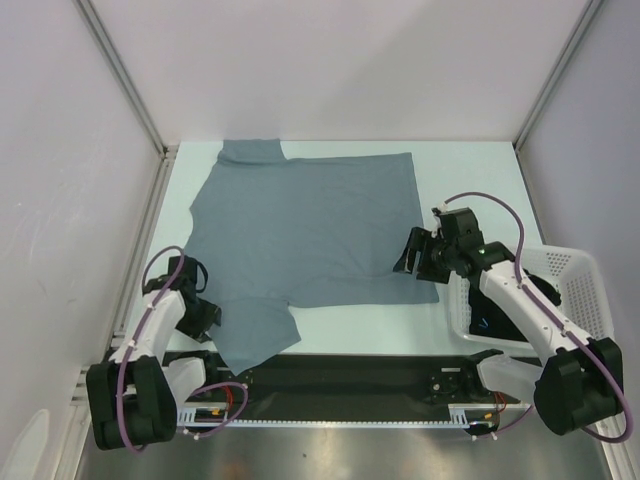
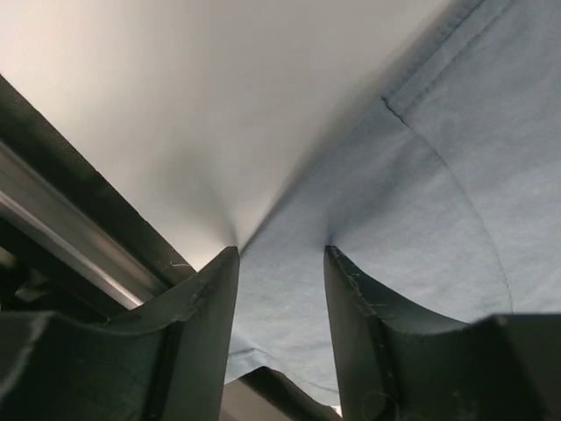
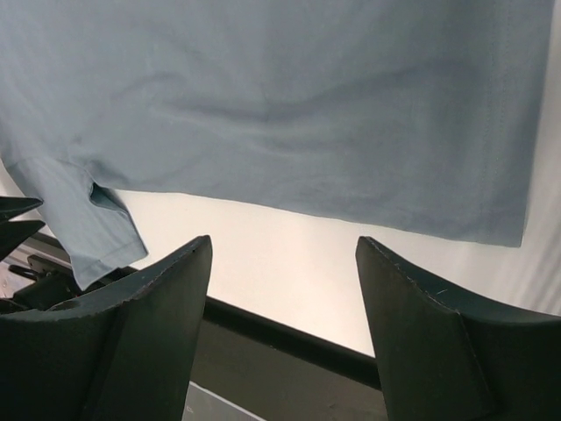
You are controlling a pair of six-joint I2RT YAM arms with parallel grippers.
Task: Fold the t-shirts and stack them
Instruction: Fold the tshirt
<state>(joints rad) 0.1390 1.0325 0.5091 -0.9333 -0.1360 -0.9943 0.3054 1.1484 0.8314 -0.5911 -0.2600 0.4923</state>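
**Top external:** The slate grey-blue t-shirt (image 1: 310, 230) is spread flat across the middle of the table (image 1: 470, 175). Its collar (image 1: 250, 150) is midway along the left edge and one sleeve (image 1: 255, 335) reaches toward the near edge. The long axis is judged to run left to right, with the hem at the right. The left gripper (image 1: 205, 315) is placed at the sleeve's outer edge. The right gripper (image 1: 418, 255) is just off the near right corner of the hem, so each end of the shirt is nearest its own arm. A white lattice basket (image 1: 575, 275) is set at the right, beside the right arm. Something dark is glimpsed inside it, mostly hidden by that arm, and cannot be identified.

**Left wrist:** The left gripper (image 2: 282, 259) is shown roughly half apart, astride the sleeve (image 2: 394, 219), whose cloth lies in the gap. No firm hold can be confirmed.

**Right wrist:** The right gripper (image 3: 283, 246) is spread wide, with nothing caught between its fingers. The t-shirt (image 3: 289, 114) lies just ahead, beyond a strip of bare table, and the sleeve (image 3: 96, 228) is seen at the far left.
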